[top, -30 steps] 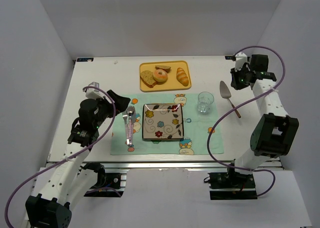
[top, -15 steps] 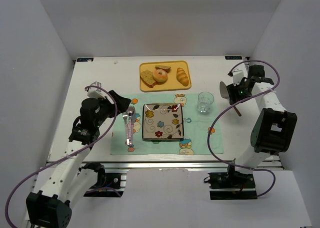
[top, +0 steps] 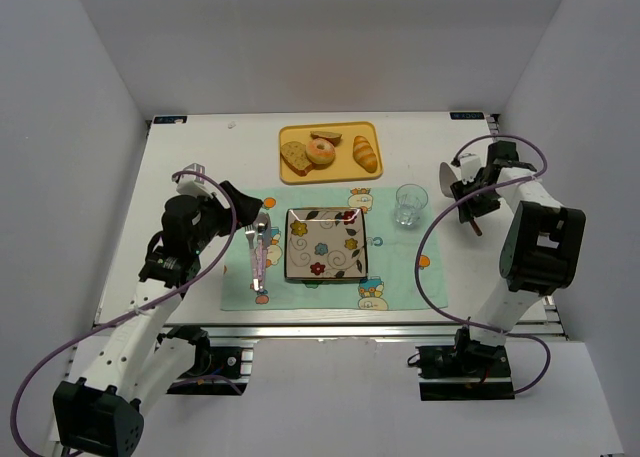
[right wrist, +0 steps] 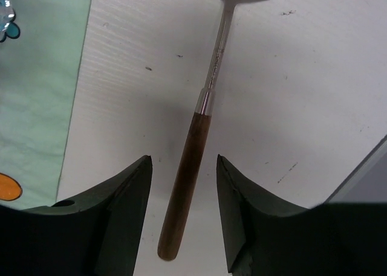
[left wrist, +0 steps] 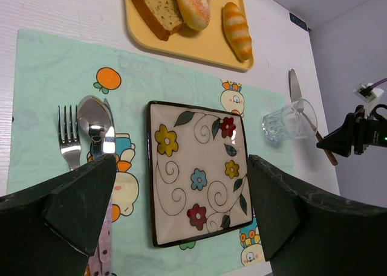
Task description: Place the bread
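From above, the bread (top: 321, 152) lies on the yellow tray (top: 342, 173) at the middle of the desk's (top: 200, 147) far edge. It sits between a toast slice (top: 297, 155), which it seems to touch, and a croissant (top: 366, 153). The flowered plate (top: 326, 243) waits bare on the placemat (top: 240, 277), toward the near edge. The left end effector (top: 238, 199) hangs over the mat's left border, by the fork (top: 251, 239) and spoon (top: 262, 227). The right end effector (top: 472, 189) sits low over a server (top: 450, 182) near the right edge.

The left wrist view shows its fingers (left wrist: 78, 197) spread wide with nothing between them. The plate is below and the bread beyond.

In the right wrist view, the fingers (right wrist: 130, 209) stand apart on either side of the server's brown handle. Neither finger visibly touches it, so nothing is grasped.

The step in hand looks like taking up the server (presumably to carry the bread to the plate). It would go best with the fingers lowered squarely and closed on the wooden part near its middle, so the blade stays level. The glass (top: 409, 204) stands near the server and wants a wide berth on the way to the tray.
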Tool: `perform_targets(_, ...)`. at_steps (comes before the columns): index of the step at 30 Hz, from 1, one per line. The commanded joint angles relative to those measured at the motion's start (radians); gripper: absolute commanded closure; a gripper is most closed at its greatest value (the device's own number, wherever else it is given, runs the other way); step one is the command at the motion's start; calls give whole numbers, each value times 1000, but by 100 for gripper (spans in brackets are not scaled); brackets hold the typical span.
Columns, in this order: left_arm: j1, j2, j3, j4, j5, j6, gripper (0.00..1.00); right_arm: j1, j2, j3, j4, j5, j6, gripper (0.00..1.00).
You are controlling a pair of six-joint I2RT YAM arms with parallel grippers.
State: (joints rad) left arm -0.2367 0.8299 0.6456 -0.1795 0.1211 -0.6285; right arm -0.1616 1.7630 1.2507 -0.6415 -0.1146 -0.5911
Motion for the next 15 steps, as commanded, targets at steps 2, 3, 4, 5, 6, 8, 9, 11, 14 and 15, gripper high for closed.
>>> perform_targets(2, 4, -11, 25, -11, 12, 12, 2, -4, 38, 3, 54, 12, -6, 50)
perform_targets(3, 4, -14, 25, -12, 8, 12, 2, -3, 41, 0, 62, 13, -1, 51)
perform_targets(4, 5, -20, 25, -14, 5, 12, 2, -4, 46, 0, 66, 13, 4, 52)
perform_targets(5, 5, -20, 23, -17, 5, 10, 2, -4, 53, -2, 72, 12, 11, 54)
perform_targets(6, 4, -21, 23, -18, 2, 10, 2, -3, 56, -2, 77, 10, 16, 55)
perform_targets(8, 5, -26, 25, -25, 0, 10, 2, -3, 59, -4, 82, 10, 28, 56)
perform_targets(9, 5, -26, 25, -28, 2, 9, 2, -4, 59, -7, 89, 12, 30, 57)
perform_targets(11, 5, -28, 25, -28, -1, 9, 2, -3, 58, -11, 95, 18, 40, 58)
perform_targets(14, 5, -29, 25, -32, -1, 7, 2, -4, 53, -28, 112, 29, 56, 61)
perform_targets(15, 4, -31, 25, -32, -1, 7, 2, -4, 47, -36, 118, 32, 59, 62)
